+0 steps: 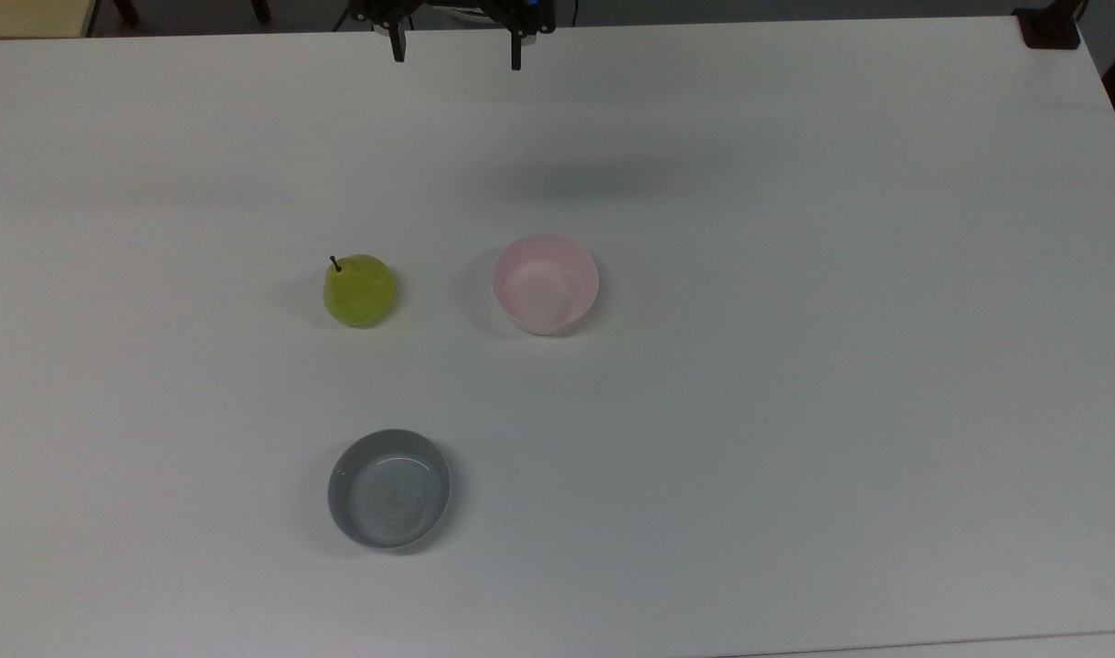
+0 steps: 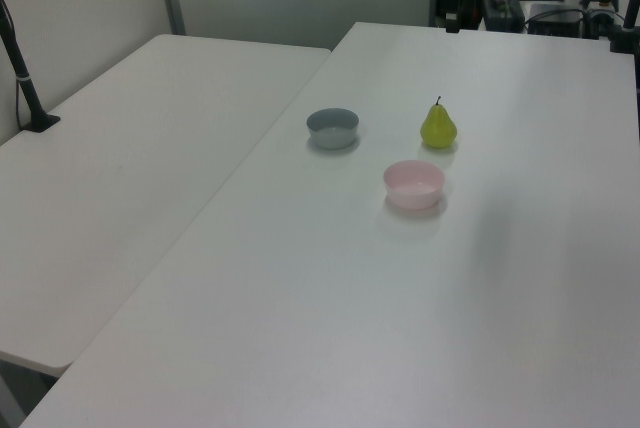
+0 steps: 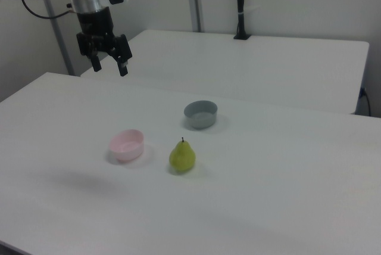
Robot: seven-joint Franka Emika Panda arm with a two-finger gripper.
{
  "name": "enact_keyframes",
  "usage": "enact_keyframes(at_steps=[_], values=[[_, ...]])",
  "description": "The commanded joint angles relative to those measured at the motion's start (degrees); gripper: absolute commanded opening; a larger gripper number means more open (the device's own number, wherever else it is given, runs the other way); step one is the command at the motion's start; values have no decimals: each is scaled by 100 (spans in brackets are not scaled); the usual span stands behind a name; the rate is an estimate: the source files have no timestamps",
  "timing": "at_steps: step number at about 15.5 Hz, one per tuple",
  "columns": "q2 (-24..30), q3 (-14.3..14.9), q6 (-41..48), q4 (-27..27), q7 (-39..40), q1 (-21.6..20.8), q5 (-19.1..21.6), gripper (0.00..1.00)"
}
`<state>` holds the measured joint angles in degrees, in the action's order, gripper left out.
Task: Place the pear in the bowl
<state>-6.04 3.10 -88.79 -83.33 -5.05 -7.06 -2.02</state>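
The yellow-green pear (image 1: 359,290) (image 2: 438,126) (image 3: 182,156) stands upright on the white table with its dark stem up. To its right in the top view sits the pale pink bowl (image 1: 546,283) (image 2: 414,185) (image 3: 127,145), with nothing in it. My gripper (image 1: 455,47) (image 3: 109,66) hangs high above the table at the top view's upper edge, well away from both. Its two fingers are spread wide and hold nothing.
A wider grey bowl (image 1: 389,488) (image 2: 332,127) (image 3: 200,114) sits below the pear in the top view. A second white table (image 2: 120,178) adjoins this one, and a dark pole (image 3: 239,5) stands on it. The white table (image 1: 795,366) is bare around the three objects.
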Motion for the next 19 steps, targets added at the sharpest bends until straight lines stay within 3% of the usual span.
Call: enact_keyframes(at_steps=[1,16,19], values=[[112,6,-16,-140,-5,-32,-10,100],[85,6,-60,-140,48,-6,-71,100],[-90,24,-174,-140,775,292,-44,100]])
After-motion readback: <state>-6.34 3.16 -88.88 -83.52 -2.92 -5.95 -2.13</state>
